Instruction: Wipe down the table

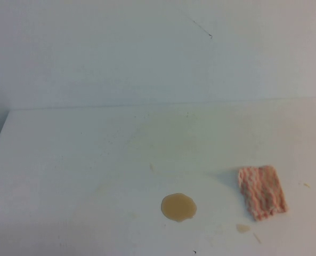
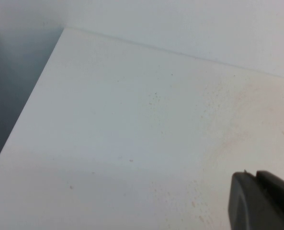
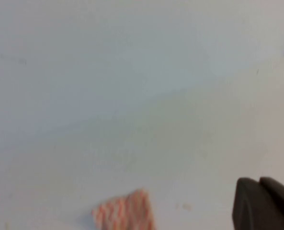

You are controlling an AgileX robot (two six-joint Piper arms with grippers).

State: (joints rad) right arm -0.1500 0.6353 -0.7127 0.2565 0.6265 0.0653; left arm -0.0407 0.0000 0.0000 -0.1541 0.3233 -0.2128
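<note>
Showing spill (image 1: 178, 207) and cloth (image 1: 261, 192), high view; only wrist views catch left gripper (image 2: 255, 174), right gripper (image 3: 259, 180), closed over table (image 2: 108, 120)

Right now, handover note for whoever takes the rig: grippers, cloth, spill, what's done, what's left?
Left gripper: shut, empty, out of the high view, facing the table's left edge.
Right gripper: shut, empty, out of the high view, clear of the pink cloth.
Cloth lies flat on the table, right of the brown puddle, not touching it. Small smear just in front of the cloth.
Done: nothing, puddle unwiped.
Left: grasp cloth, wipe puddle and smear.
</note>
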